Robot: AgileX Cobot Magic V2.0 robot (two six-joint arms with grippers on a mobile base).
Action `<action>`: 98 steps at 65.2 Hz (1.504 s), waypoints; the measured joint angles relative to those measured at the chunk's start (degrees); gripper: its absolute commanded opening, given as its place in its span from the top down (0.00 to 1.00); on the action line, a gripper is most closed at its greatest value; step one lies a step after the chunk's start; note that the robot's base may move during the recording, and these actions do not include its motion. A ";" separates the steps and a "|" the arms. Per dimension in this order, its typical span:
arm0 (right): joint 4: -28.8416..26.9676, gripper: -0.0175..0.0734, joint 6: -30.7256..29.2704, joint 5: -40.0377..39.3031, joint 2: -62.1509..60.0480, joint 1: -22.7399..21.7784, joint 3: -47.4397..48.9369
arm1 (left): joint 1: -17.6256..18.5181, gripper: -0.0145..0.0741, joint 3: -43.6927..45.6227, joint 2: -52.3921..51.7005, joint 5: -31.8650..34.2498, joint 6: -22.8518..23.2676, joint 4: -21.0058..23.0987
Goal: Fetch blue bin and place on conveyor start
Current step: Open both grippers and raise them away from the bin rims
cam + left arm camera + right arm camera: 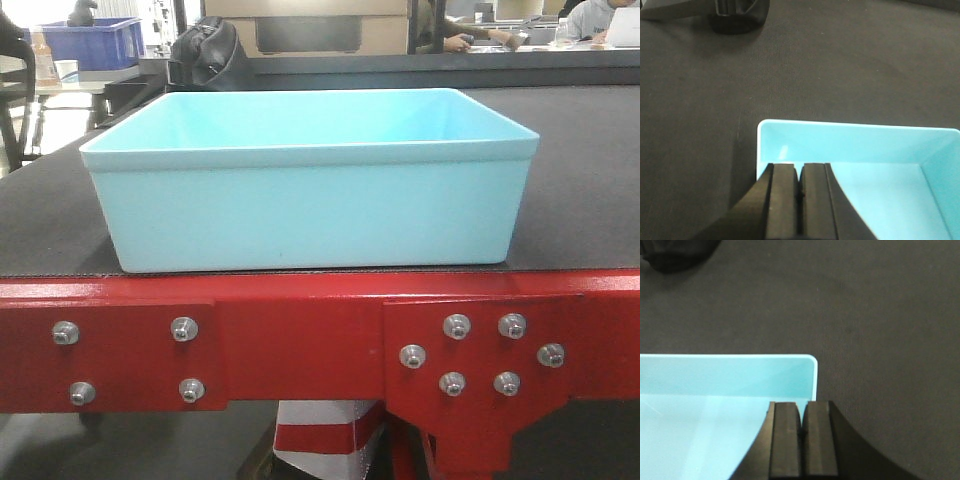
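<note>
I see the blue bin (310, 180) sitting upright on the dark belt of the conveyor start (320, 345), close to its near red-framed edge. The bin is pale aqua, smooth-walled and holds nothing. My left gripper (800, 192) hangs over its left side with jaws pressed together; my right gripper (802, 432) over its right side, jaws likewise together. A dark blue crate (90, 40) sits far left.

Dark grey belt of the conveyor start (580, 180), red-framed, blue bin (310, 200) flat on it near the edge.
</note>
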State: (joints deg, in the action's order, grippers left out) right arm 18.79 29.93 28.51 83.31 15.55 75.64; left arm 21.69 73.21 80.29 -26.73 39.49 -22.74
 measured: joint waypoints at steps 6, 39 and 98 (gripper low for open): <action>0.00 0.99 -1.43 -3.81 -3.27 0.00 -4.79 | 0.00 0.96 -5.90 -3.63 4.10 -0.20 0.78; 0.11 0.99 -2.17 -24.15 -29.22 0.00 -38.35 | 0.00 0.96 -40.12 -27.47 30.48 -0.20 2.05; 0.11 0.99 -2.28 -25.06 -55.69 0.00 -44.80 | 0.00 0.96 -44.40 -52.58 30.60 -0.20 1.69</action>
State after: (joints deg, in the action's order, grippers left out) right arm 18.90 27.65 3.45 27.62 15.55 30.83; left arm 21.69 28.82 27.71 3.86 39.29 -21.04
